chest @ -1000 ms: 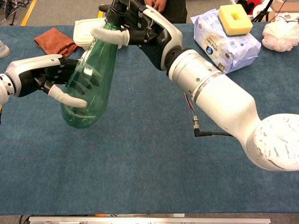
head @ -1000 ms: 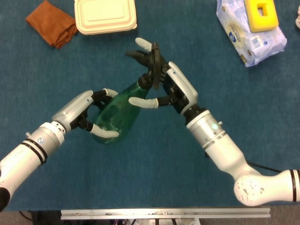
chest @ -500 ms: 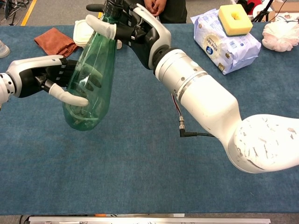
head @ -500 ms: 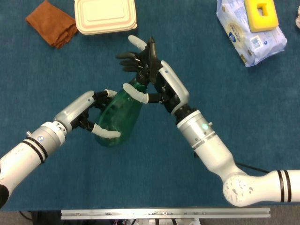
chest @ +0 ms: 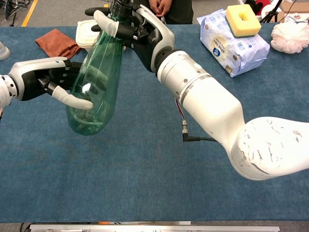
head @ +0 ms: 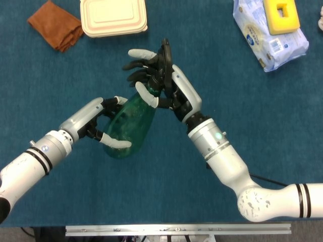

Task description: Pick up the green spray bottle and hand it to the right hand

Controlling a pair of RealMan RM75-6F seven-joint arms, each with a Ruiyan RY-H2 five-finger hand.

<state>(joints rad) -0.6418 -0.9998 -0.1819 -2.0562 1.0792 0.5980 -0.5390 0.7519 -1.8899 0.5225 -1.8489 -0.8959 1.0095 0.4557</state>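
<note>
The green spray bottle (head: pixel 127 126) hangs tilted above the blue table, its black spray head (head: pixel 164 54) pointing up and away. My left hand (head: pixel 99 120) grips its wide lower body (chest: pixel 94 92) from the left, thumb across the front. From the right, my right hand (head: pixel 160 84) wraps the neck just under the spray head, with its fingers (head: pixel 136 64) curled round the far side. In the chest view the left hand (chest: pixel 50 79) sits behind the green plastic and the right hand (chest: pixel 137 26) closes on the bottle's top.
A brown cloth (head: pixel 54 24) and a beige lidded box (head: pixel 113 16) lie at the back left. A wipes pack (head: pixel 270 38) with a yellow sponge (head: pixel 281 15) on it lies at the back right. A person (chest: pixel 169 7) stands behind the table.
My right hand has slid left along the bottle's neck and curled its spread fingers around it. The bottle has tipped more upright. The left hand keeps its hold.
</note>
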